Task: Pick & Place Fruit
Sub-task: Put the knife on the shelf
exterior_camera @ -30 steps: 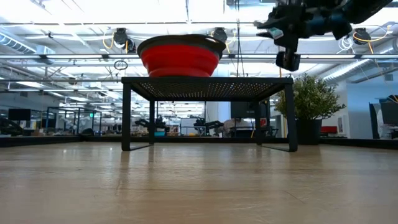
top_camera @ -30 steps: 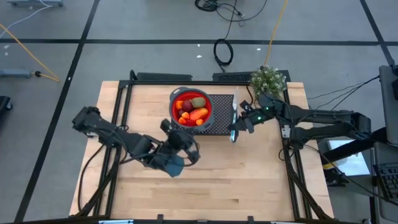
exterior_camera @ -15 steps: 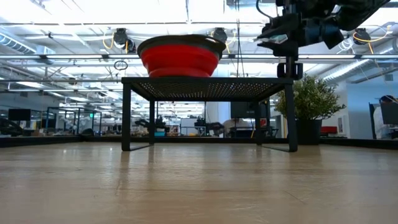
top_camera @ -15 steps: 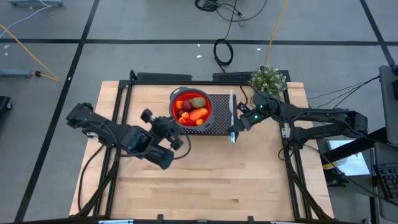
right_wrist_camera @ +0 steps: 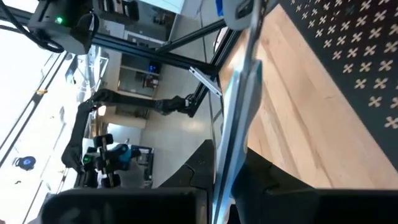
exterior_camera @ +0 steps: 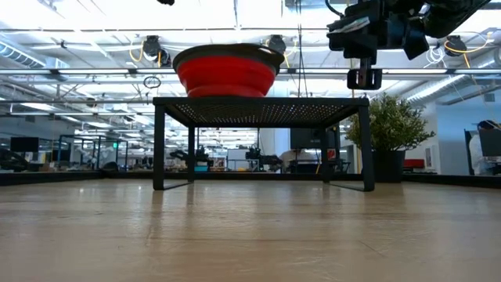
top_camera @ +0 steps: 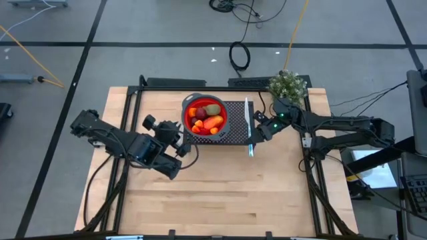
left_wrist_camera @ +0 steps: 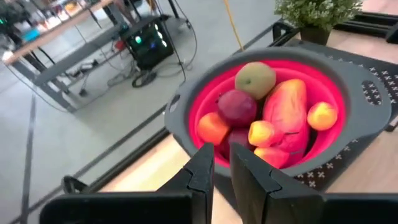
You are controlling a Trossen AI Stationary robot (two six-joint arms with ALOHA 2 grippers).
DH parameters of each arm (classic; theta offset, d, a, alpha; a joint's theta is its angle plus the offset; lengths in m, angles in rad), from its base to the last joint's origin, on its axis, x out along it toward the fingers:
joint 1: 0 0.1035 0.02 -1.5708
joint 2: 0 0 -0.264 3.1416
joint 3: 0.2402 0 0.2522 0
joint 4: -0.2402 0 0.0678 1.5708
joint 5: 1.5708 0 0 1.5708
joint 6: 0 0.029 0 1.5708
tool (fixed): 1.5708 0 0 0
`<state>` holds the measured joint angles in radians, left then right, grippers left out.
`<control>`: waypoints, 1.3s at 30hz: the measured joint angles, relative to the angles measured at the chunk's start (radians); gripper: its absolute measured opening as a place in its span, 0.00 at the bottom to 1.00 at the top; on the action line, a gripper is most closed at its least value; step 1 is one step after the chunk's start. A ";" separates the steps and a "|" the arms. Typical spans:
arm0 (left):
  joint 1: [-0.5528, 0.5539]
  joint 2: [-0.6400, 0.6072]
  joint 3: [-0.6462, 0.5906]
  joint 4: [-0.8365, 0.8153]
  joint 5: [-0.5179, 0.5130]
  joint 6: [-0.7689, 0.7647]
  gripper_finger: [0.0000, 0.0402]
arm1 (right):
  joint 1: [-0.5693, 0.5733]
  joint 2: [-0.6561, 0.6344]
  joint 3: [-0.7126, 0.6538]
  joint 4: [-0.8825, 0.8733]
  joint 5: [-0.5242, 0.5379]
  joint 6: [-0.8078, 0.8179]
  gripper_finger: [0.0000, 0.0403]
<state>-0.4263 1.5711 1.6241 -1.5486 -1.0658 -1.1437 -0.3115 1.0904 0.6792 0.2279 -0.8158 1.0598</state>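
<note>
So the left gripper (top_camera: 175, 135) is closest to the table's back edge, fingers pinched together with nothing in them, hovering just off the left side of the black perforated stand (top_camera: 235, 135). All the fruit (left_wrist_camera: 264, 118) is piled in the red bowl (top_camera: 188, 123) on the stand's left half. Over at the stand's right edge, the right gripper (top_camera: 254, 137) is clamped on the knife (top_camera: 248, 119), blade pointing toward the table's back edge.
</note>
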 joint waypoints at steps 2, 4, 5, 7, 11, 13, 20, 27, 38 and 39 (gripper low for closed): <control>0.010 -0.005 0.000 -0.006 0.026 -0.010 0.13 | 0.000 0.000 0.000 0.000 0.002 -0.005 0.06; 0.018 -0.016 0.000 -0.011 0.066 -0.016 0.13 | -0.001 0.000 0.000 0.000 0.006 -0.014 0.06; 0.020 -0.027 -0.002 -0.016 0.093 -0.023 0.13 | -0.001 0.000 0.000 0.000 0.006 -0.021 0.06; 0.042 -0.041 0.001 -0.023 0.126 -0.034 0.13 | -0.001 0.000 0.000 0.001 0.008 -0.030 0.06; 0.074 -0.077 -0.016 0.002 0.184 -0.036 0.13 | -0.001 0.000 0.000 0.000 0.025 -0.048 0.06; 0.097 -0.100 -0.040 0.020 0.197 -0.024 0.13 | -0.001 0.000 0.000 0.000 0.031 -0.054 0.06; 0.118 -0.242 -0.240 0.186 0.233 0.037 0.13 | -0.001 0.000 0.000 0.000 0.030 -0.059 0.06; 0.107 -0.430 -0.475 0.409 0.227 0.112 0.13 | -0.001 0.000 0.000 0.000 0.049 -0.053 0.06; 0.105 -0.740 -0.843 0.852 0.233 0.349 0.13 | -0.001 0.049 0.000 0.011 0.083 0.032 0.06; 0.105 -0.764 -0.873 0.885 0.243 0.368 0.13 | -0.001 0.062 0.000 0.012 0.084 0.044 0.06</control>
<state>-0.3211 0.8068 0.7515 -0.6638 -0.8232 -0.7757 -0.3126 1.1522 0.6788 0.2396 -0.7323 1.1033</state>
